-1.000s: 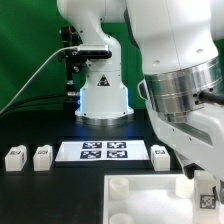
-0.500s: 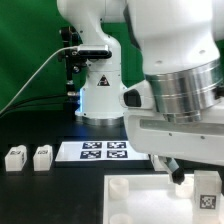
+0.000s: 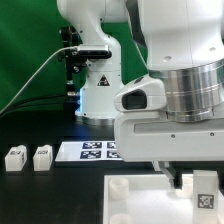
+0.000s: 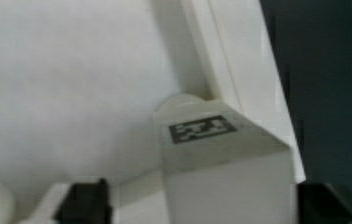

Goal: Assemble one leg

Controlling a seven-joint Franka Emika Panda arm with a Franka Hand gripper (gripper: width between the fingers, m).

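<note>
A leg [image 3: 207, 190], a small white post with a black-and-white tag, stands at the near right corner of the large white panel [image 3: 140, 205]. In the wrist view the same leg [image 4: 217, 150] stands between my two dark fingertips [image 4: 88, 203], against the panel [image 4: 66, 90]. My gripper [image 4: 205, 205] is open around this leg; in the exterior view the gripper [image 3: 195, 180] is mostly hidden under the wrist. Two more legs [image 3: 14, 157] [image 3: 42, 157] lie on the black table at the exterior view's left.
The marker board [image 3: 92, 151] lies behind the panel, partly covered by my arm. The robot base [image 3: 100, 95] stands at the back with cables on its left. A green backdrop closes the back.
My wrist has turned and its bulk has swung toward the exterior view's left, now covering the right end of the marker board. The leg has stayed at the panel's corner.
</note>
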